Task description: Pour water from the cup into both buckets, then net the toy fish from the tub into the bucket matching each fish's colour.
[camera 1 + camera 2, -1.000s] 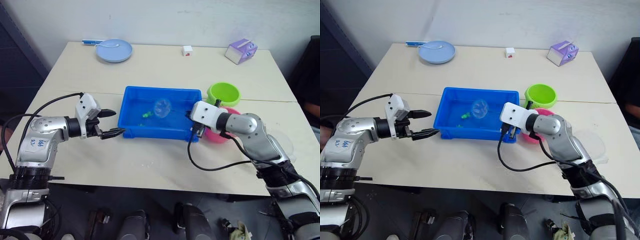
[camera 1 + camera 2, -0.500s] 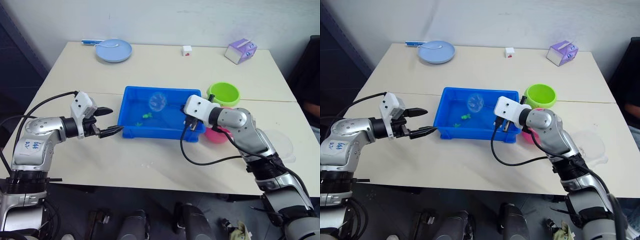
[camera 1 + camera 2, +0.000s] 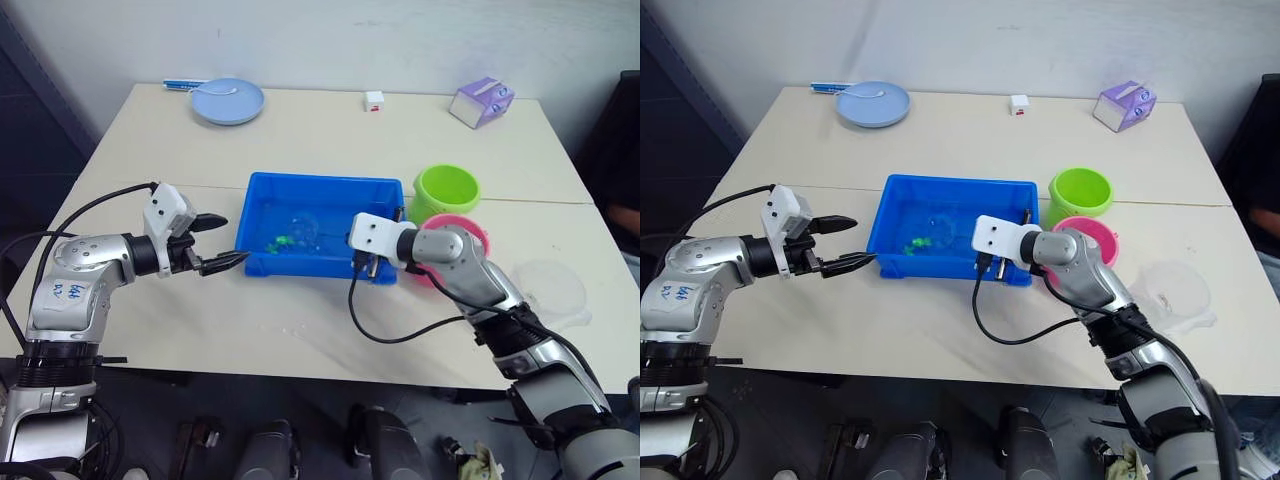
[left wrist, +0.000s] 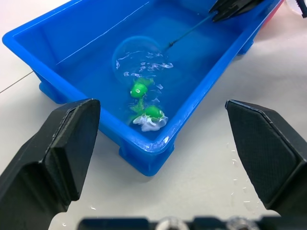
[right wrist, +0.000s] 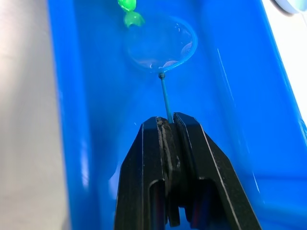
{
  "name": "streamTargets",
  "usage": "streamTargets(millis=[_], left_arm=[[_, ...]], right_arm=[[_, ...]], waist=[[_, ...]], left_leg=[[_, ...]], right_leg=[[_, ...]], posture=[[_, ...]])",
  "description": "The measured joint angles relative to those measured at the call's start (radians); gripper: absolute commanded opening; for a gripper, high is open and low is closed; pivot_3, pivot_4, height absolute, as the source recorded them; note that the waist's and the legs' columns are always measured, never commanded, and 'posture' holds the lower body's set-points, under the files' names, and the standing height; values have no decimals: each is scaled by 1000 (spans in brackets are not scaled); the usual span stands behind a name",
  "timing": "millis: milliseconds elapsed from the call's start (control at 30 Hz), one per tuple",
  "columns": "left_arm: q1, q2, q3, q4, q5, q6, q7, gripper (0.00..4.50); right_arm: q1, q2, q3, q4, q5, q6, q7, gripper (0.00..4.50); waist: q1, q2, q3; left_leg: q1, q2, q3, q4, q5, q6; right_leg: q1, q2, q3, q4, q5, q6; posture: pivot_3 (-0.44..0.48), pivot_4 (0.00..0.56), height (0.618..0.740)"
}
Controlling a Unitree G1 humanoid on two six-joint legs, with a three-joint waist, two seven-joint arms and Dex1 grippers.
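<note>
Nearest, the right tool point(image 5: 167, 125) is clamped tight on the thin stick of the net point(image 5: 161, 43), whose hoop lies straight ahead of its fingertips, dipped into the water of the tub point(image 3: 262, 186). Two green toy fish point(image 4: 145, 106) sit just past the hoop's far edge, touching or nearly touching its rim, not yet inside the mesh. By the look of it the netting stage is under way: the tub holds water, the clear cup point(image 3: 549, 285) stands set aside on the counter point(image 3: 300, 310) behind the right tool toward the arm, so the pouring seems done, though water in the buckets cannot be made out. The pink bucket point(image 3: 462, 232) is just beside the right tool, the green bucket point(image 3: 446, 186) beyond it. What is left is scooping these green fish and carrying them to the green bucket. The left tool point(image 3: 222, 243) hovers with its fingers spread wide, holding nothing, just off the tub's end opposite the buckets.
</note>
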Motion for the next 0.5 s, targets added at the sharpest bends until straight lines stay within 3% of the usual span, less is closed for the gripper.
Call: streamTargets(millis=[200,500], left_arm=[[0,-2,0,4,0,-9,6,4500],[7,3,0,39,1,-38,-8,4500]], right_arm=[[23,57,-65,-62,99,174,20,800],[22,11,-21,-67,24,51,13,800]], waist=[[1,0,0],[-5,0,0]], left_leg=[[0,0,0,0,0,0],[0,0,1,0,0,0]], right_leg=[[0,0,0,0,0,0],[-1,0,0,0,0,0]], posture=[[0,150,739],[0,150,739]])
